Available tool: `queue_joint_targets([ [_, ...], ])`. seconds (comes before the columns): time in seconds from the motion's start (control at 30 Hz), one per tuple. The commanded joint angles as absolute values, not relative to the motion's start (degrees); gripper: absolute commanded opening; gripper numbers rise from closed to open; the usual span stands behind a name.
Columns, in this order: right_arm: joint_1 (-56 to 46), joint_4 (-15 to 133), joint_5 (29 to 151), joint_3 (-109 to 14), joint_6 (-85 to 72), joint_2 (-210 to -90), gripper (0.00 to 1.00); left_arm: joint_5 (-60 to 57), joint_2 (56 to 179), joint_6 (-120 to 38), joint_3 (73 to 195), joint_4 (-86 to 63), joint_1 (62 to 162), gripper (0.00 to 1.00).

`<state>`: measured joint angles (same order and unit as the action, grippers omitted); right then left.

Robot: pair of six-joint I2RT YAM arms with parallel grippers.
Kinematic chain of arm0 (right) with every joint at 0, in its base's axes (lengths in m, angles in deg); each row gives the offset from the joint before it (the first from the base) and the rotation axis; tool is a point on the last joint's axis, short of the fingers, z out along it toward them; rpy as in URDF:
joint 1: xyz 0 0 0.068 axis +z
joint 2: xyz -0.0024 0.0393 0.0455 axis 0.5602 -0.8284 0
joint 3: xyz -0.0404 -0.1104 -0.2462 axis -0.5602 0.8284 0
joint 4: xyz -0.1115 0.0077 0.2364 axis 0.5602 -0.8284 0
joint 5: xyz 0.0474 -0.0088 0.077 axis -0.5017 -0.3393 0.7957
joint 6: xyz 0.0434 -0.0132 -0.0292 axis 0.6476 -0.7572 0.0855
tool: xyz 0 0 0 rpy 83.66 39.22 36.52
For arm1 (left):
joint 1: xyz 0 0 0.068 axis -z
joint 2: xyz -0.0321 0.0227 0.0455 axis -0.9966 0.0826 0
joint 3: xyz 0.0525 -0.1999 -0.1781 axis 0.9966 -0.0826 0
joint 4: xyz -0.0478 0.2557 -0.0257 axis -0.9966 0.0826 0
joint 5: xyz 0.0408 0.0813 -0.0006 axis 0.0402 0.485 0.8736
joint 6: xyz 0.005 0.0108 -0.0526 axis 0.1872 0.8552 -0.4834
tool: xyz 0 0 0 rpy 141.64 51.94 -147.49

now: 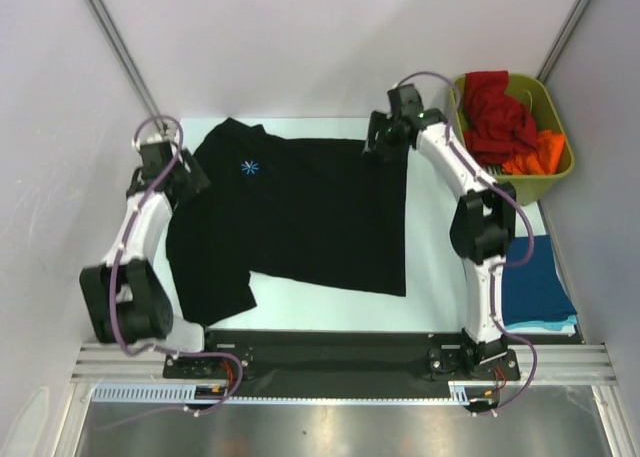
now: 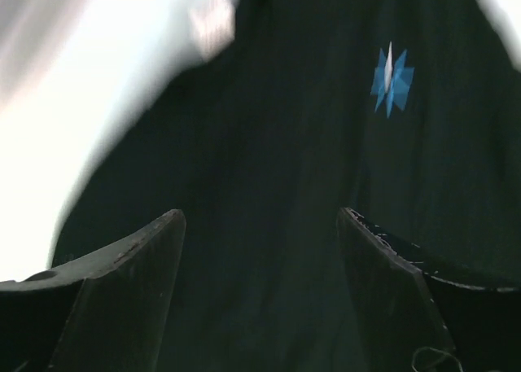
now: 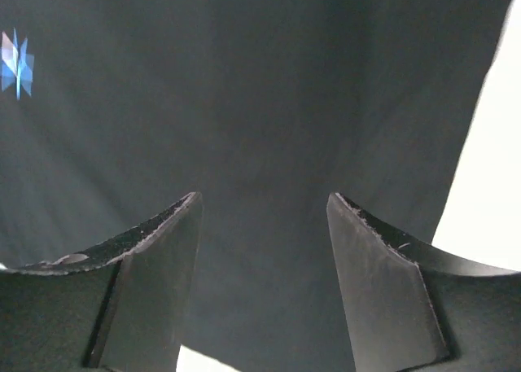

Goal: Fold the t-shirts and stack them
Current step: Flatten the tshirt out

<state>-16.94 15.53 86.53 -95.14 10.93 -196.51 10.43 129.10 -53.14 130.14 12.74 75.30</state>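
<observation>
Nearest, well back from the right claw (image 1: 381, 143) toward the arm bases and off to its right, a folded blue shirt (image 1: 535, 277) lies at the table's (image 1: 330, 307) near edge. The black shirt (image 1: 300, 217) lies spread flat between the two claws, its print (image 1: 248, 166) just right of the left claw (image 1: 190, 177). The left claw is over the shirt's shoulder, jaws apart with nothing between them. The right claw is over the far right corner of the shirt, jaws also apart and empty, with the cloth's edge just to its right. Whether either claw touches the cloth cannot be told. Farther right of the right claw, the bin (image 1: 560, 169) holds a red shirt (image 1: 495, 117) and an orange shirt (image 1: 540, 155).
</observation>
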Motion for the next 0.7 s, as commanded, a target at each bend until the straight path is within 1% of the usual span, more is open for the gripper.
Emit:
queue_joint_targets([
  [0.0, -13.34, 13.41, 88.56, -83.56, 9.77, -188.82, 0.68, 9.56, 121.1, -55.79, 122.7, 18.09, 76.91, 0.8],
  [0.03, -12.8, 13.86, 88.65, -79.52, 10.21, -187.85, 0.67, 9.47, 119.61, -55.88, 120.86, 20.1, 77.0, 0.8],
  [0.13, -11.22, 14.74, 86.9, -75.45, 11.18, -187.05, 0.66, 10.08, 114.51, -56.41, 117.78, 23.27, 77.7, 0.79],
  [0.3, -9.2, 9.65, 78.82, -75.7, 11.09, -191.95, 0.66, 12.28, 109.41, -56.94, 114.17, 24.77, 77.79, 0.79],
  [0.5, -8.23, 8.15, 71.26, -76.23, 7.5, -197.5, 0.66, 10.79, 110.45, -55.36, 116.36, 26.35, 77.09, 0.77],
  [0.67, -9.54, 7.19, 65.9, -74.21, 5.47, -199.88, 0.66, 15.35, 111.24, -54.66, 118.47, 28.11, 75.95, 0.78],
])
